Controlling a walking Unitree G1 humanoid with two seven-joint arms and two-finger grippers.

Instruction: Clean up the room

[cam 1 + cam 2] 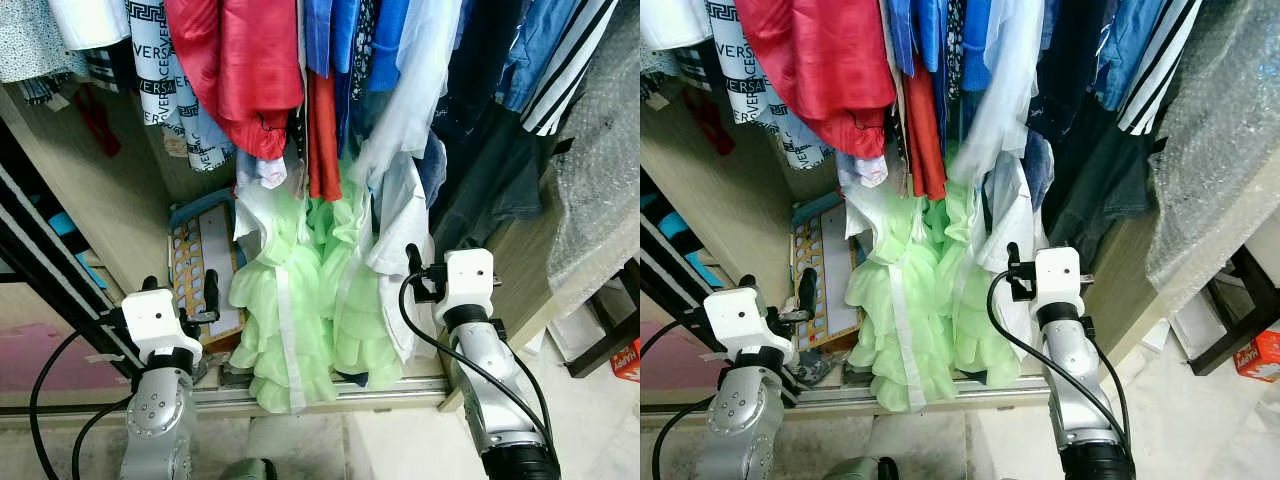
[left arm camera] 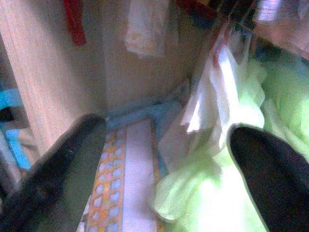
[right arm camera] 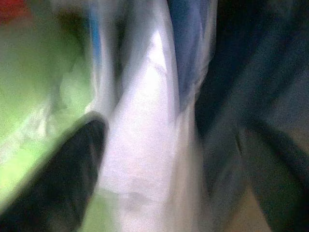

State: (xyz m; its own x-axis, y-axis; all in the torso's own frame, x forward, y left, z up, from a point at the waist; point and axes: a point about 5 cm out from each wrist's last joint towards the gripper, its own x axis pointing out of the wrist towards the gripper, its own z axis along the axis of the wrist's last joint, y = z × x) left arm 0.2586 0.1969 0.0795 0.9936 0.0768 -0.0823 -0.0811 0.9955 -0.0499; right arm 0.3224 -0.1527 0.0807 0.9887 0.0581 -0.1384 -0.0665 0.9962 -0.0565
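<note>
The robot faces an open wardrobe (image 1: 100,200) packed with hanging clothes, both arms raised toward the low hems, which suggests it means to tuck or sort what spills out. The green dress (image 1: 300,310) hangs in the middle, its ruffled hem drooping over the sliding-door track (image 1: 330,392) at the near edge; while it lies there the door probably cannot shut. The left gripper (image 2: 164,159) sits low on the left, just beside the dress, its jaws wide apart with the green fabric and a patterned board (image 1: 200,270) on the wardrobe floor between them. The right gripper (image 3: 164,159) is up at the right, against a white shirt (image 1: 400,215) hanging beside the dress; its jaws also stand apart, the white cloth between them but not pinched. A red garment (image 1: 240,70) and blue ones (image 1: 350,40) hang higher, out of reach. A bubble-wrapped bundle (image 1: 600,170) lies far right.
</note>
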